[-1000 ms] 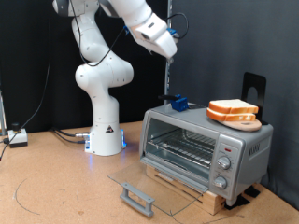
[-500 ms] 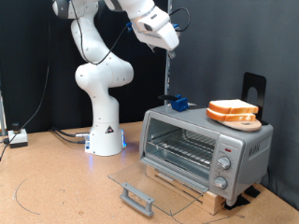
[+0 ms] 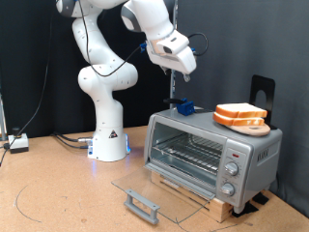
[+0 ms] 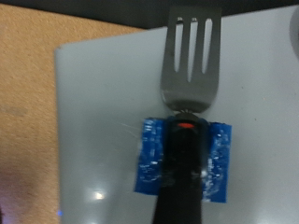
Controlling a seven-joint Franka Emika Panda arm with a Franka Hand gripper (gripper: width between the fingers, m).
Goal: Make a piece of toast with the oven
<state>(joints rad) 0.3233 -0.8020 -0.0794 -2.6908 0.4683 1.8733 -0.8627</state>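
Outside, my gripper [image 3: 183, 72] hangs above the oven [image 3: 212, 150], whose door [image 3: 145, 188] lies open; two slices of bread sit stacked on the oven's top. At the wrist, my open jaws hang above a blue-taped spatula [image 4: 187, 84] on that grey top.

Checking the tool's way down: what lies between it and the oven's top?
A slotted spatula with a blue-taped handle sits on the oven top, below the tool. The wrist view shows it best; the exterior view shows only a blue patch and a bit of black.
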